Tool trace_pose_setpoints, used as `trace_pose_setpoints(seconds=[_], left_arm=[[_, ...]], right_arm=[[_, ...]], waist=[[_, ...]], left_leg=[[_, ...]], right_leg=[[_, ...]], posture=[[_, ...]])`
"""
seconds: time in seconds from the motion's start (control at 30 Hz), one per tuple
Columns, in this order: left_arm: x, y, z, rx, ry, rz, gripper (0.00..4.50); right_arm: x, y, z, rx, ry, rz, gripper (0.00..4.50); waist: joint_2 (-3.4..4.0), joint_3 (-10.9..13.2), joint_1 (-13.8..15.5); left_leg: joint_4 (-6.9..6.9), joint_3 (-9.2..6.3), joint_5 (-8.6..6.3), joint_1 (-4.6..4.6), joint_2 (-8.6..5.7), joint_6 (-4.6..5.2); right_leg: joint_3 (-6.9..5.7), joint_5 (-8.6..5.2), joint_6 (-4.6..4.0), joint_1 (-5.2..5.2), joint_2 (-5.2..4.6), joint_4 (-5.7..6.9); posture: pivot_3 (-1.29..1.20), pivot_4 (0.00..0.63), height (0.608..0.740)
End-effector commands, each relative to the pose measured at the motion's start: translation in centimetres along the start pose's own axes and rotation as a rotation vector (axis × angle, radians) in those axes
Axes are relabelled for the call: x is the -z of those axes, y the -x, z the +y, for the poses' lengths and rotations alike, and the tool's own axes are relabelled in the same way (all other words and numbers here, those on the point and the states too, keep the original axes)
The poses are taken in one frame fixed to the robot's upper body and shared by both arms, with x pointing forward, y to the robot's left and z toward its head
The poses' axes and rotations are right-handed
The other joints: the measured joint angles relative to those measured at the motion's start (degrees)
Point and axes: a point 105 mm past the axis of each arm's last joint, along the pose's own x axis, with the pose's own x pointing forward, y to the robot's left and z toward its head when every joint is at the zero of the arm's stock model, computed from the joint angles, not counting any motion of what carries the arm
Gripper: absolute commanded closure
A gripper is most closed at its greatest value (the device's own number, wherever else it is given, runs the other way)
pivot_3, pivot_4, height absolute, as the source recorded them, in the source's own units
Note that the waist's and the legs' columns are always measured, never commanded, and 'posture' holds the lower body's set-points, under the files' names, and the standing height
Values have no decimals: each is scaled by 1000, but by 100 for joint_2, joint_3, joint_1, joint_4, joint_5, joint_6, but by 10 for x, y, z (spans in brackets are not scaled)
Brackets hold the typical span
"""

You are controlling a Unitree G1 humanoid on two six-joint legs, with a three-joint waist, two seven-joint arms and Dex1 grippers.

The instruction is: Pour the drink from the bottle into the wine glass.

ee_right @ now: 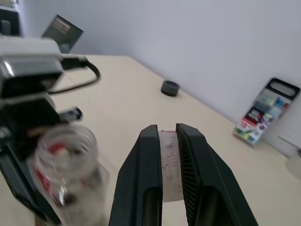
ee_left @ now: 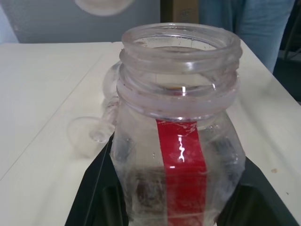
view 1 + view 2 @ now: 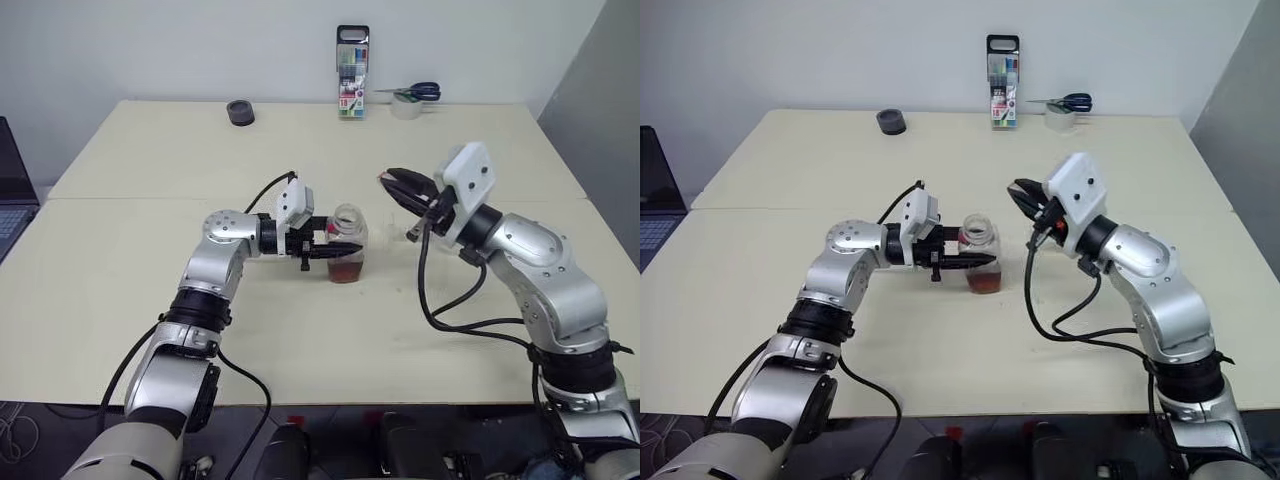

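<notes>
Two grips in play: left gripper (image 3: 335,250) clamped on the bottle (image 3: 347,245), upright on the counter (image 3: 150,230) with cap off and drink (image 3: 345,270) low inside; right gripper (image 1: 170,141) pinching the removed cap (image 1: 170,165), jaws pressed tight, raised just beside the bottle; wine glass (image 2: 101,125) glimpsed behind the bottle, seemingly lying over. Risks: spilling onto the counter from a tipped glass; slipping of the thin plastic when tilted.

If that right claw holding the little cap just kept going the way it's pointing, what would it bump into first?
Nothing nearby, probably. The right gripper, shut on the cap, points over bare table past the bottle, toward the small dark ring by the wall, though depth is uncertain.
</notes>
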Motion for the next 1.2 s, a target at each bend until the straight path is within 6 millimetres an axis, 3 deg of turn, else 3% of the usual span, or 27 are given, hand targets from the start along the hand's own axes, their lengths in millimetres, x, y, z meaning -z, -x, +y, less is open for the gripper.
trace_pose_setpoints(seconds=[0.03, 0.2, 0.33, 0.43, 0.53, 0.7, 0.83, 1.0, 1.1, 1.2], left_arm=[[-17, 19, 14, -110, -26, -49, 2788], [-17, 42, 30, -256, 9, -53, 2788], [-17, 65, 42, -375, 27, -48, 2788], [-16, 76, 46, -423, 28, -38, 2788], [-16, 85, 50, -474, 29, -30, 2788], [-15, 99, 57, -561, 45, -34, 2788], [-12, 116, 67, -681, 57, -30, 2788], [-5, 144, 80, -860, 60, 6, 2788], [1, 164, 84, -971, 70, 30, 2788], [6, 180, 85, -1068, 78, 47, 2788]], right_arm=[[9, 30, -5, 26, 19, 71, 4264], [61, 67, -16, 186, -15, 266, 4264], [119, 95, -17, 310, -20, 479, 4264], [134, 100, -7, 298, -52, 517, 4264], [139, 101, 3, 266, -100, 527, 3275], [129, 96, 12, 190, -176, 496, 1533], [111, 91, 14, 104, -142, 464, 115], [57, 66, 29, -80, -134, 270, 0], [28, 36, 34, -127, -134, 137, 0], [14, 4, 39, -157, -147, 74, 0]], waist=[[0, 0, 16], [0, 0, 15], [0, 0, 4], [2, -1, -15], [0, -2, -3], [0, -1, 0], [1, -1, 4], [-1, 0, -17], [-3, 1, -29], [-5, -1, -21]], left_leg=[[0, -1, 0, -2, 0, 0], [0, 3, -1, 1, 1, 2], [-1, 7, -1, 13, 3, 2], [-3, 9, -1, 12, 3, 1], [-3, 9, -1, 23, 4, 1], [-2, 9, -1, 22, 3, 1], [-3, 8, -1, 23, 4, 1], [-5, 6, -1, 25, 8, 2], [-4, 5, -1, 24, 9, 1], [-4, 2, 0, 28, 8, 0]], right_leg=[[-1, 0, 0, 0, 0, -2], [2, 0, 0, 1, 2, 2], [5, 0, 1, 8, 5, 4], [7, 0, 1, 8, 6, 4], [7, 0, 1, 18, 6, 2], [8, 0, 1, 18, 4, 2], [7, 0, 1, 17, 5, 2], [5, -1, 1, 16, 9, 2], [4, 0, 1, 16, 9, 1], [3, 0, 1, 16, 8, 3]], posture=[[0, 150, 740], [0, 150, 740], [0, 150, 740], [0, 150, 740], [0, 150, 740], [0, 150, 740], [0, 150, 740], [0, 150, 740], [0, 150, 740], [0, 150, 740]])
